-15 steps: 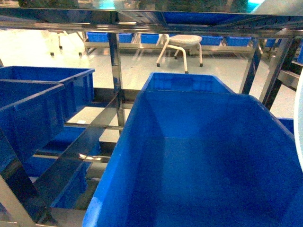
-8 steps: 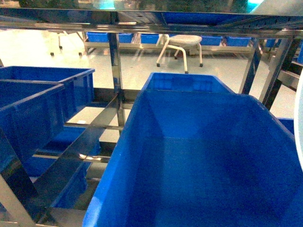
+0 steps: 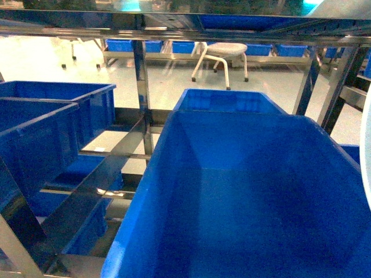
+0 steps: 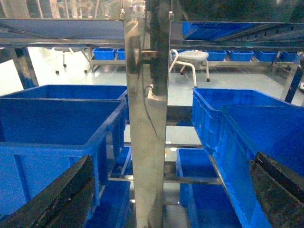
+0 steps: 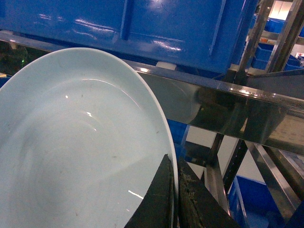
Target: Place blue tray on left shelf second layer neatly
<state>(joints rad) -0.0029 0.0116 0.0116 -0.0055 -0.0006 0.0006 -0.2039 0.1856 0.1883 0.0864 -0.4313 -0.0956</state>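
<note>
R claw (image 5: 175,199) clenched on white plate (image 5: 76,152) rim, plate tilted just below steel rack rail (image 5: 213,102). L claw (image 4: 171,199) released, fingers spread wide, facing rack upright (image 4: 147,118).

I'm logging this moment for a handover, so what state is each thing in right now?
white plate: gripped at its rim, tilted, dish empty.
right end effector: shut on the plate's rim.
left end effector: open, holding nothing, facing a steel upright.
big blue bin: empty, sitting on the rack.
blue crates at left: on the rack, nothing seen inside.
white stool: upright on the floor behind.
</note>
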